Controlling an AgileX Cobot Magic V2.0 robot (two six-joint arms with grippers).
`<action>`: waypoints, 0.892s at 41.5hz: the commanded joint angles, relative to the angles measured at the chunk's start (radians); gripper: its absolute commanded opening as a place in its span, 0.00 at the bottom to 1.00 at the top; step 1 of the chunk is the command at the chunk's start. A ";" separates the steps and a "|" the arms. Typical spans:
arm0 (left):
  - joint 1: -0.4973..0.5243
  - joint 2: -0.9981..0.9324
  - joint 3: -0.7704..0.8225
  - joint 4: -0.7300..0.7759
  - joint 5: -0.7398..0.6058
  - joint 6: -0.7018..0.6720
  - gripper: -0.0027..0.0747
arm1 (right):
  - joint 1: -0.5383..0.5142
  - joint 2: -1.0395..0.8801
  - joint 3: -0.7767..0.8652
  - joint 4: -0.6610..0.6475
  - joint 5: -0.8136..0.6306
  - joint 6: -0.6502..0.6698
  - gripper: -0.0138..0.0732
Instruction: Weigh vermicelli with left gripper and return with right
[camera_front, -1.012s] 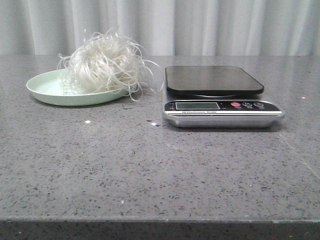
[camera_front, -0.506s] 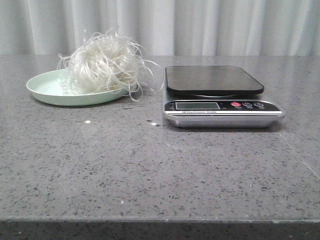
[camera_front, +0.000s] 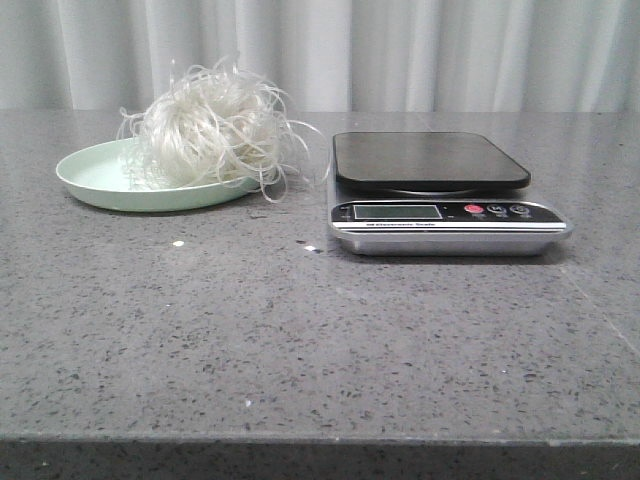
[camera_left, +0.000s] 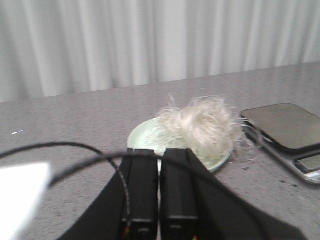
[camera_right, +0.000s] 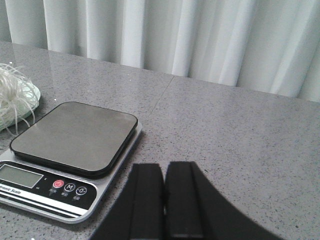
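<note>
While the vermicelli (camera_front: 213, 125) sits heaped on the green plate (camera_front: 95, 180) at upper left of the front frame, the scale (camera_front: 440, 195) platform is bare — nothing weighed yet. Left gripper (camera_left: 159, 187) and right gripper (camera_right: 163, 192) are both closed, empty — everything remains.

The vermicelli (camera_front: 213, 125) sits on a plate (camera_front: 95, 178), left of the scale (camera_front: 440, 195).

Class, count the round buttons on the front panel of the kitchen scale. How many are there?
3, in a row right of the display on the scale: the red button, then two dark buttons.
</note>
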 joint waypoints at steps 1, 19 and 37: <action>0.087 0.004 0.018 -0.071 -0.133 0.047 0.21 | -0.006 0.005 -0.028 -0.001 -0.080 0.000 0.33; 0.292 -0.149 0.388 -0.127 -0.380 0.064 0.21 | -0.006 0.005 -0.028 -0.001 -0.080 0.000 0.33; 0.302 -0.228 0.478 -0.118 -0.367 0.080 0.21 | -0.006 0.006 -0.028 -0.001 -0.079 0.000 0.33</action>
